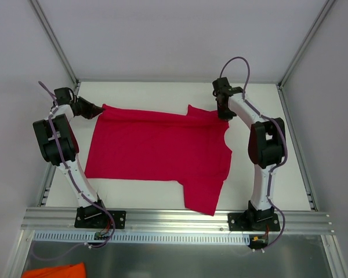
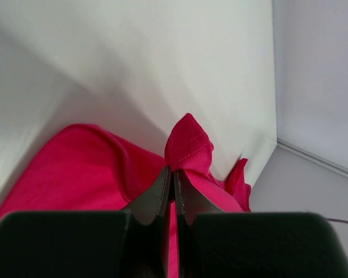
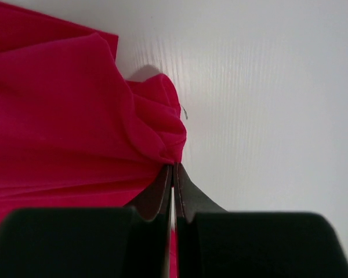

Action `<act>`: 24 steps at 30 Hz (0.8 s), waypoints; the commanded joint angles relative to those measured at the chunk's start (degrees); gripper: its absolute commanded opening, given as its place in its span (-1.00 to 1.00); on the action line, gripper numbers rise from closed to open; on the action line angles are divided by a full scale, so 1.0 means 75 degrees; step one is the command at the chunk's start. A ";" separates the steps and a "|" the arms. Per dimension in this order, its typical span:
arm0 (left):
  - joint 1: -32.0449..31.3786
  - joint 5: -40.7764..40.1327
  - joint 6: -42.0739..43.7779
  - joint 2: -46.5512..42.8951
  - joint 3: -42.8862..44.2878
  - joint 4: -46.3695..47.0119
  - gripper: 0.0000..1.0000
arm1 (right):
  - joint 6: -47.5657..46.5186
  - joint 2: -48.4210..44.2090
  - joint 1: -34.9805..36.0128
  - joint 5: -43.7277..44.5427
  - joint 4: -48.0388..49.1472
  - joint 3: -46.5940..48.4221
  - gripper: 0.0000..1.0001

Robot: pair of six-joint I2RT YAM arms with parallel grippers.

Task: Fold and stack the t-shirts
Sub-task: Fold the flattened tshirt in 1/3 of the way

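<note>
While both arms hold its upper edge, the t-shirt (image 1: pixel 156 150) lies spread mid-frame on the white table (image 1: pixel 272 174), with one sleeve reaching down twd the rail (image 1: pixel 162 219) at the bottom. Upper left: left gripper (image 1: pixel 98 109) is clamped on the hem corner, and only a small tab of cloth shows past its tips in the wrist view. Upper right: right gripper (image 1: pixel 223 114) is pinched tight on bunched fabric at the shoulder by the neck. Risks, imo: the bites are shallow and the fabric thin, so a hard pull apart could slip a corner out. An uneven lift would skew the fold, and the lower sleeve may drag on the rail.
</note>
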 commanded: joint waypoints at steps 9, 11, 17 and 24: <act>0.0245 -0.0813 0.0528 -0.1221 -0.1049 -0.0149 -1.00 | -0.0040 -0.1496 -0.0112 0.0085 0.0195 -0.1354 -0.98; 0.0268 -0.0918 0.0552 -0.1232 -0.1049 -0.0244 -1.00 | -0.0016 -0.1543 -0.0089 -0.0091 0.0101 -0.1401 -0.98; 0.0339 -0.1223 0.0517 -0.1268 -0.1038 -0.0537 -1.00 | -0.0063 -0.2046 0.0017 -0.0513 -0.0028 -0.1904 -0.98; 0.0444 -0.1282 0.0411 -0.1420 -0.1213 -0.0432 -1.00 | -0.0133 -0.2258 0.0064 -0.0501 -0.0087 -0.2385 -0.98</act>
